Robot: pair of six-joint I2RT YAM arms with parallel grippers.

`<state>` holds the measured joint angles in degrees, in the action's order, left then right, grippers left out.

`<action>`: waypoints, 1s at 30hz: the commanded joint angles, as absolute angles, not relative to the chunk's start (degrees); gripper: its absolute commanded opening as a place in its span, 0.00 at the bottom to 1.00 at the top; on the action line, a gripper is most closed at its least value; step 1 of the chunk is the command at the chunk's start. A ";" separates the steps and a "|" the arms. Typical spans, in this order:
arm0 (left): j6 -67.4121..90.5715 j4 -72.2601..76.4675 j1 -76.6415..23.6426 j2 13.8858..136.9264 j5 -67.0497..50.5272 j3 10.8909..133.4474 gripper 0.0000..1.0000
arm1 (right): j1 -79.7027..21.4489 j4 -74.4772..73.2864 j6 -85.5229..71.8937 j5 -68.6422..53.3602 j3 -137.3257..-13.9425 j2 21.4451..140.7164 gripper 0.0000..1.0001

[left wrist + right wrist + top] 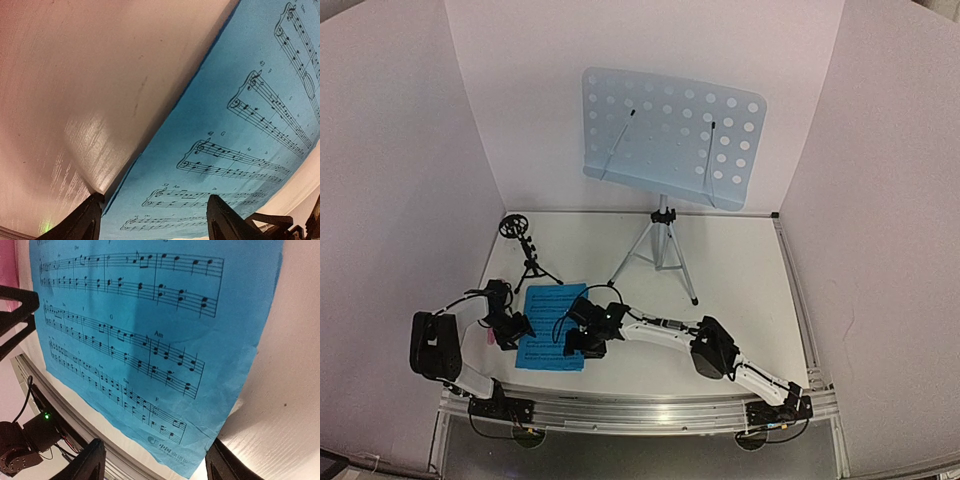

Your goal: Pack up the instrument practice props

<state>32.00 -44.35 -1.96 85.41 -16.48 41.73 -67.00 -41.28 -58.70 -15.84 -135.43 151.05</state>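
Note:
The blue music sheets [552,325] lie flat on the table near the front, printed side up. My left gripper [517,327] is open at their left edge, one finger [82,220] off the paper and the other over the sheets [240,115]. My right gripper [582,335] is open at the right side, with a near corner of the sheets [150,340] between its fingers [225,465]. A sliver of pink [7,260], perhaps the microphone, shows beyond the paper. The black tripod mic stand [525,250] and the silver-tripod stand with its pale-blue desk [670,135] stand upright behind.
White walls close in the table on the left, back and right. A metal rail [640,405] carrying both arm bases runs along the front edge, and the left arm's base with a green light [45,416] shows just past the sheets.

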 commanded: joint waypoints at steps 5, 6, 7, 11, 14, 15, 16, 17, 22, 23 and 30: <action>32.68 -43.10 -2.29 85.87 -17.50 40.94 0.72 | -68.22 -43.68 -57.35 -15.24 -135.76 150.64 0.66; 32.65 -43.14 -2.29 85.86 -17.48 40.91 0.72 | -68.23 -43.68 -57.46 -15.33 -135.79 150.78 0.66; 32.64 -43.16 -2.31 85.78 -17.41 40.95 0.72 | -68.24 -43.62 -57.60 -15.39 -135.91 150.90 0.66; 32.67 -43.35 -2.28 85.52 -17.37 41.06 0.72 | -68.27 -43.70 -57.49 -15.80 -137.53 151.75 0.66; 32.64 -43.66 -2.28 85.28 -16.95 41.37 0.72 | -68.03 -43.83 -57.48 -14.97 -135.89 150.59 0.67; 32.67 -43.89 -2.28 85.20 -16.75 41.53 0.72 | -67.87 -43.85 -57.48 -14.15 -134.61 149.59 0.68; 32.63 -44.18 -2.25 85.13 -16.53 41.78 0.72 | -67.67 -43.94 -57.32 -12.88 -133.30 148.41 0.68; 32.57 -44.50 -2.20 85.07 -16.31 42.06 0.72 | -67.46 -44.06 -57.12 -11.48 -131.98 147.19 0.69; 31.45 -46.30 -2.20 84.67 -16.04 45.40 0.73 | -66.83 -45.40 -53.52 -5.52 -129.15 142.60 0.73; 31.18 -46.82 -2.20 84.61 -16.18 46.46 0.73 | -66.82 -45.38 -52.27 -5.56 -130.16 142.49 0.74; 28.01 -51.10 -2.20 83.85 -18.08 52.76 0.73 | -66.79 -45.34 -45.96 -6.50 -139.08 143.20 0.90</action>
